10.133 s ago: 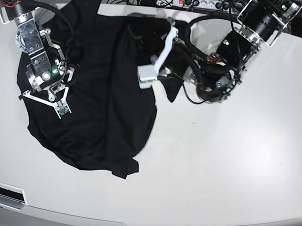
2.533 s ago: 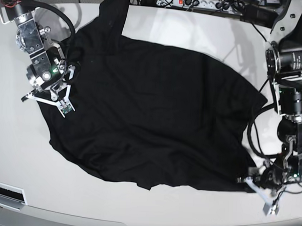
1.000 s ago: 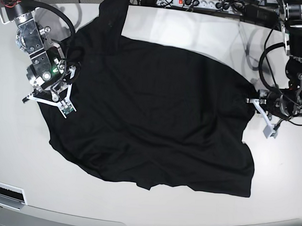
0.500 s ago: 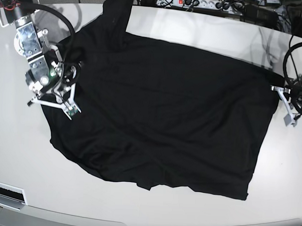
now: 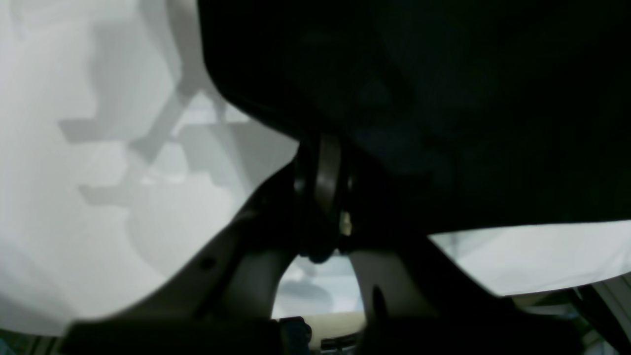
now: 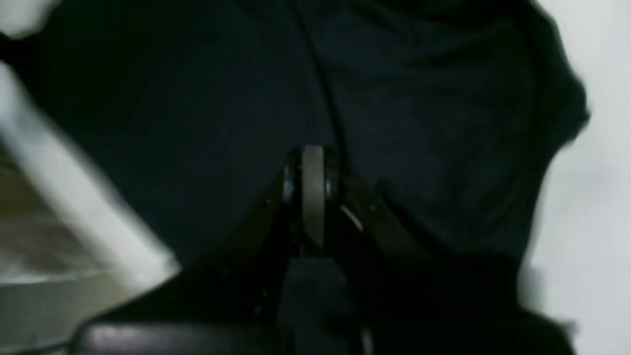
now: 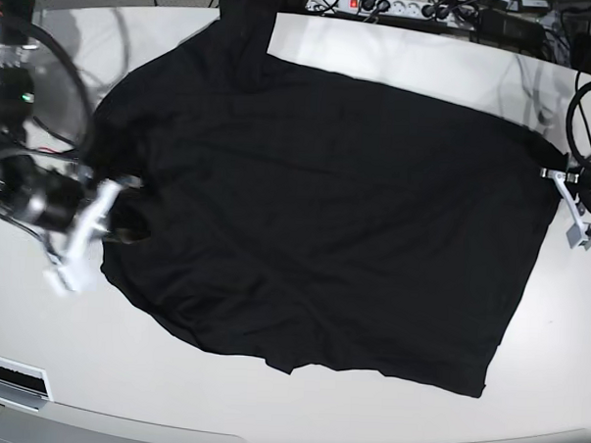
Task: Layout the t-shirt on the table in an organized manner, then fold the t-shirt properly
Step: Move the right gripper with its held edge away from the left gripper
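Observation:
The black t-shirt (image 7: pixel 315 213) lies spread wide over the white table (image 7: pixel 268 407), with a sleeve reaching toward the back edge. At the shirt's right edge, my left gripper (image 7: pixel 560 189) is shut on the fabric. The left wrist view shows those shut jaws (image 5: pixel 320 167) pinching the t-shirt (image 5: pixel 443 98) just above the table (image 5: pixel 74 148). My right gripper (image 7: pixel 91 227), motion-blurred, is shut and empty above the shirt's left edge. In the right wrist view its shut jaws (image 6: pixel 313 172) hover over the dark t-shirt (image 6: pixel 197 98).
A power strip with cables (image 7: pixel 383 5) runs along the back edge of the table. A white slotted fitting (image 7: pixel 9 376) sits at the front left corner. Bare tabletop borders the shirt at the front and on the right.
My left gripper has pulled the shirt's right edge outward to the right, flattening the cloth. My right gripper has swung toward the front, above the left edge.

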Robot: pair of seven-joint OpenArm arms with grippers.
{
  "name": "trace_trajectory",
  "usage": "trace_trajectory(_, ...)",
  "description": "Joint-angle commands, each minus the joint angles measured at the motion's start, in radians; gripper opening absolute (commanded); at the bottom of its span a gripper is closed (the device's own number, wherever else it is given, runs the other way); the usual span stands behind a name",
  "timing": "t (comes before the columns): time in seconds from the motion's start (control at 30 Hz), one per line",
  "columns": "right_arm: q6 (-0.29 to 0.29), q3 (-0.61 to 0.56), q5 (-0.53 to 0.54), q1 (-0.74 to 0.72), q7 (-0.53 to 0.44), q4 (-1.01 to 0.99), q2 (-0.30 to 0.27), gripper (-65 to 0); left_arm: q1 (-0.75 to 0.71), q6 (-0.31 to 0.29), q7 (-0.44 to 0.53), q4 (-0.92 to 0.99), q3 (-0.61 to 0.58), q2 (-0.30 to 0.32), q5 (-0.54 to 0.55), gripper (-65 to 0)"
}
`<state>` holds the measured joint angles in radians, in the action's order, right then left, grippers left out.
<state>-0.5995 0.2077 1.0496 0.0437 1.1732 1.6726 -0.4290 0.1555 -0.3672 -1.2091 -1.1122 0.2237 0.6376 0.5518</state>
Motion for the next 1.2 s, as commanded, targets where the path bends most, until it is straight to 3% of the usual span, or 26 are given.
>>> trace_trajectory(0.0,-0.032,0.051,0.063,0.024,0.030,0.011,-0.004,-65.0,0.019,0.000,0.005,-0.013,0.008,0.024,0.010,-65.0)
trace_trajectory(0.13,-0.095,0.202,0.221,0.156,0.160,0.011,0.034,-65.0,0.019,-0.001,0.009,-0.013,0.008,0.024,0.029,-65.0)
trace_trajectory(0.3,-0.099,0.305,0.213,0.295,0.146,0.010,0.085,-64.3,0.019,-0.038,0.008,-0.013,0.008,0.024,0.098,-65.0)
trace_trajectory(0.37,-0.080,0.323,0.140,0.327,0.126,0.010,0.114,-54.8,0.019,-0.045,0.008,-0.013,0.008,0.024,0.105,-65.0)
trace_trajectory(0.47,-0.006,0.324,-0.023,0.365,0.048,0.010,0.156,-32.3,0.019,-0.045,0.008,-0.013,0.008,0.024,0.104,-65.0)
trace_trajectory(0.53,0.057,0.324,-0.102,0.392,-0.042,0.010,0.183,-24.6,0.019,-0.045,0.009,-0.013,0.008,0.024,0.104,-65.0)
trace_trajectory(0.63,0.110,0.324,-0.151,0.414,-0.132,0.009,0.219,-24.1,0.019,-0.045,0.016,-0.013,0.008,0.024,0.104,-65.0)
trace_trajectory(0.83,0.119,0.325,-0.160,0.413,-0.147,-0.015,0.275,-24.1,0.019,-0.046,0.016,-0.013,0.008,0.024,0.100,-65.0)
trace_trajectory(1.0,0.116,0.340,-0.156,0.396,-0.198,-0.109,0.302,-24.1,0.019,-0.057,0.015,-0.013,0.008,0.024,0.101,-65.0)
trace_trajectory(1.17,0.075,0.394,-0.112,0.389,-0.205,-0.156,0.302,-24.3,0.019,-0.060,0.015,-0.013,0.008,0.024,0.101,-65.0)
